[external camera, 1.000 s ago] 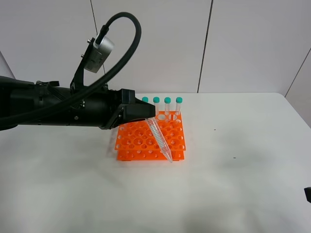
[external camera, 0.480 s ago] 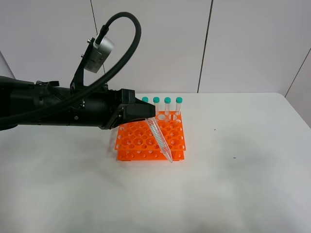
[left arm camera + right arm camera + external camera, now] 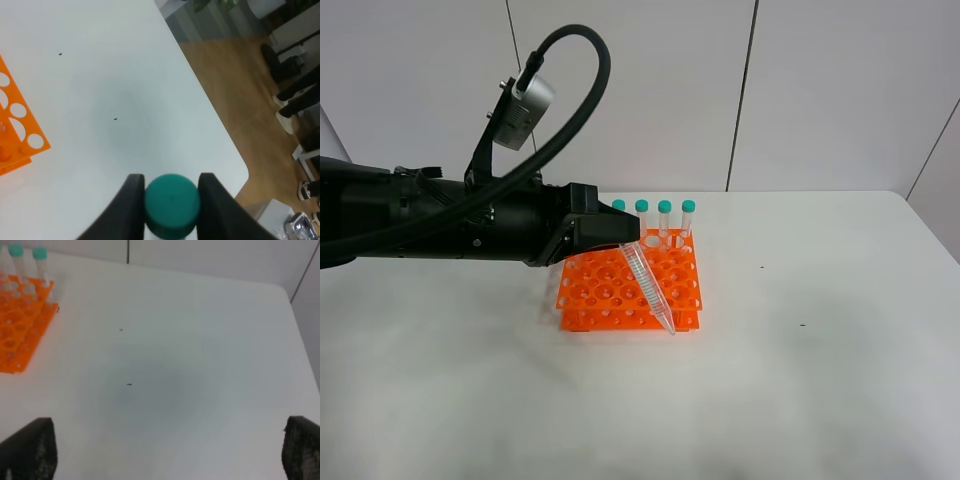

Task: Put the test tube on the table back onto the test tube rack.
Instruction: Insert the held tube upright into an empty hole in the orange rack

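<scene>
One test tube is off the table (image 3: pixel 800 390) and in the air, so you are at the placing step. Your left end effector (image 3: pixel 624 243) is clamped on the test tube (image 3: pixel 651 292); the left wrist view shows its fingers (image 3: pixel 128 202) pressed against either side of the teal cap (image 3: pixel 172 202). The tube's long axis is slanted, not upright. The cap is high at the end effector, and the conical tip points down and to the right, towards the near right corner of the orange test tube rack (image 3: pixel 605 290). Whether the tip touches the rack I cannot tell. Four capped tubes (image 3: pixel 664 215) stand in the far row, and many holes look free. As I judge it, you next need to bring the tube nearer upright, set the tip over a free hole, then lower it straight. At this slant the tip would likely catch on the grid. Your right end effector (image 3: pixel 165 450) is spread wide and empty over bare table, well apart from the rack.
</scene>
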### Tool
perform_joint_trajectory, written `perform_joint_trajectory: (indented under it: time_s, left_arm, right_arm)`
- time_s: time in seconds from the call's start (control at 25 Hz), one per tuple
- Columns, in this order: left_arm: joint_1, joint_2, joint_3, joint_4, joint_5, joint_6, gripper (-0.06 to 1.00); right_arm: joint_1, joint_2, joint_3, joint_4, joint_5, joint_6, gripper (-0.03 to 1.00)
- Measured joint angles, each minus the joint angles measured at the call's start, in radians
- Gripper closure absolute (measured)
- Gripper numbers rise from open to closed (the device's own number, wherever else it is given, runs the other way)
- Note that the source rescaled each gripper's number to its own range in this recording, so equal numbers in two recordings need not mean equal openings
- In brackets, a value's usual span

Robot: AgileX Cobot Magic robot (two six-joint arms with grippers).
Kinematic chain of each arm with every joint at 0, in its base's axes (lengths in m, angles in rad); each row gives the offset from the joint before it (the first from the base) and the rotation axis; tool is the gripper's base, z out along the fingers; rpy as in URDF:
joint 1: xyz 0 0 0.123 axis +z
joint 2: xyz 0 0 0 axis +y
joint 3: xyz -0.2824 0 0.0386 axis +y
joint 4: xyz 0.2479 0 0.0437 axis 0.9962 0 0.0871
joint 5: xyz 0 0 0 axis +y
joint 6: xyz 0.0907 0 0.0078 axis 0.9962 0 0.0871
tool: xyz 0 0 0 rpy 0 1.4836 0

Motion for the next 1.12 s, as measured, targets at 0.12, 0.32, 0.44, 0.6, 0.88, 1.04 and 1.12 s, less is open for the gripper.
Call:
perform_joint_trajectory:
  time_s: [0.12, 0.32, 0.44, 0.6, 0.88, 1.04, 1.12]
  left_arm:
    - [0.0, 0.0, 0.0, 0.0, 0.0, 0.0, 0.94]
    - [0.0, 0.0, 0.0, -0.003, 0.002, 0.0, 0.94]
    - [0.0, 0.0, 0.0, -0.003, 0.002, 0.0, 0.94]
    - [0.0, 0.0, 0.0, -0.003, 0.002, 0.0, 0.94]
    - [0.0, 0.0, 0.0, -0.003, 0.002, 0.001, 0.94]
    - [0.0, 0.0, 0.0, -0.003, 0.002, 0.001, 0.94]
    - [0.0, 0.0, 0.0, -0.003, 0.002, 0.001, 0.94]
  right_arm:
    - [0.0, -0.002, 0.0, 0.0, 0.0, 0.0, -0.03]
    - [0.0, -0.003, 0.0, 0.0, 0.0, 0.0, -0.03]
    - [0.0, -0.003, 0.0, 0.0, 0.0, 0.0, -0.03]
    - [0.0, -0.003, 0.0, 0.0, 0.0, 0.0, -0.03]
    - [-0.027, -0.003, 0.0, 0.0, 0.0, 0.0, -0.03]
    - [-0.004, -0.003, 0.0, 0.0, 0.0, 0.0, -0.03]
    - [0.004, -0.003, 0.0, 0.0, 0.0, 0.0, -0.03]
